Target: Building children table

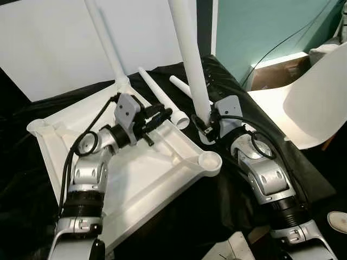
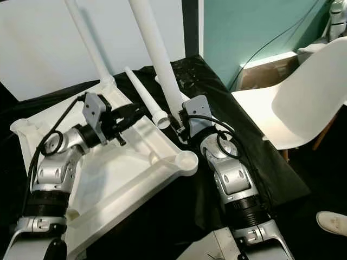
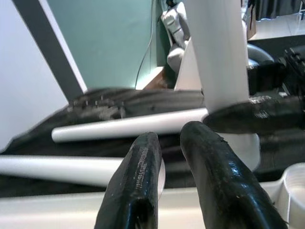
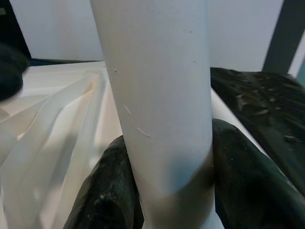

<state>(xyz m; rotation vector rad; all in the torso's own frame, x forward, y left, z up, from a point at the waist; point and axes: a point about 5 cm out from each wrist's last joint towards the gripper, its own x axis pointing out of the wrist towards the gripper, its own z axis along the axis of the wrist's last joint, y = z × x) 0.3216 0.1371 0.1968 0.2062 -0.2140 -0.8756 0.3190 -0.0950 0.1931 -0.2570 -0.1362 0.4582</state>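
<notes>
The white table top lies upside down on a black cloth. One white leg stands in its far corner socket. My right gripper is shut on a second white leg, held nearly upright at the right corner; in the right wrist view the fingers clamp both sides of that leg. My left gripper hovers over the table top, fingers close together with nothing between them, pointing at the wide end of a loose leg lying flat. Another loose leg lies behind.
An empty corner socket sits at the near right of the table top, another at the left. A white chair stands to the right. A white shoe is on the floor at the lower right.
</notes>
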